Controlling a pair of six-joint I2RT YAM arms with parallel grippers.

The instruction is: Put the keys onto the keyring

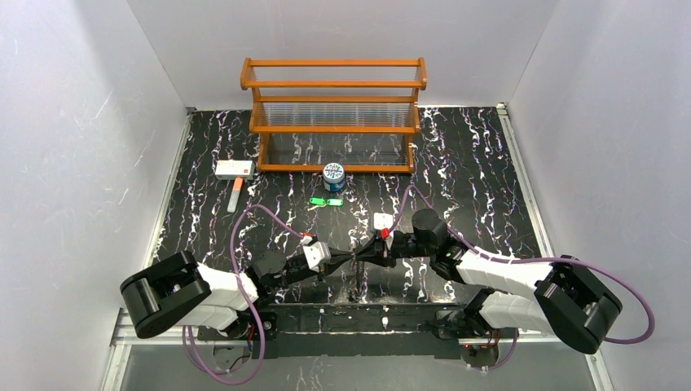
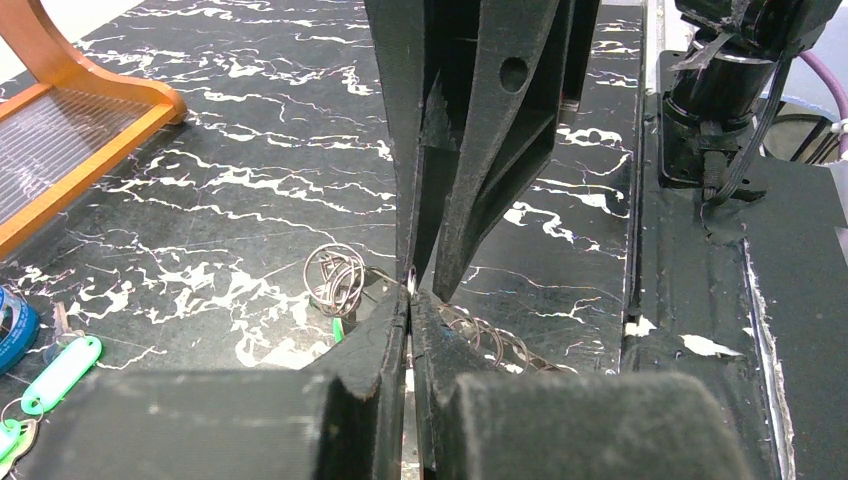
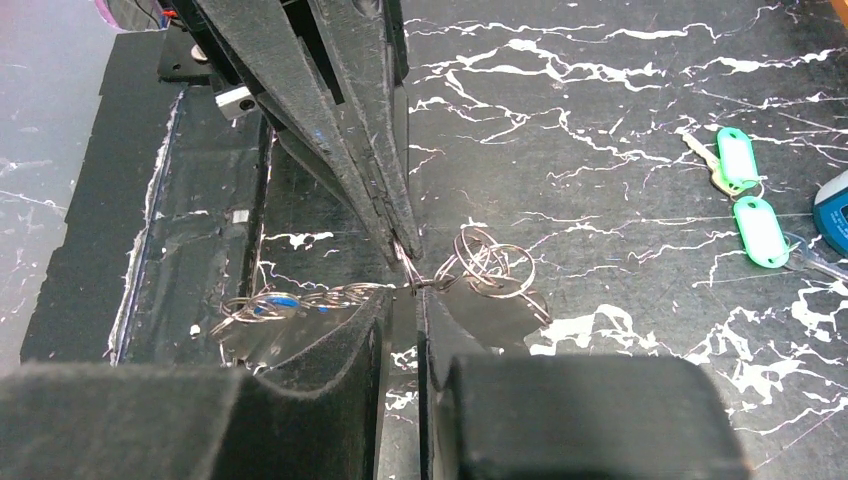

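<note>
Holding the keyring (image 3: 485,265), a tangle of thin wire loops, steady at the near middle of the table (image 1: 473,163) matters most. My left pincer (image 2: 410,305) is fully closed on its wire. My right pincer (image 3: 420,295) stands at a mere slit around the same strand, and I cannot tell whether it bites. I would pinch just beside the left tips, then pry the coil apart gently. Counted: two green keys (image 3: 758,232) lying farther off beside one can (image 1: 333,177), and one blue key head (image 3: 281,303) among the loops.
</note>
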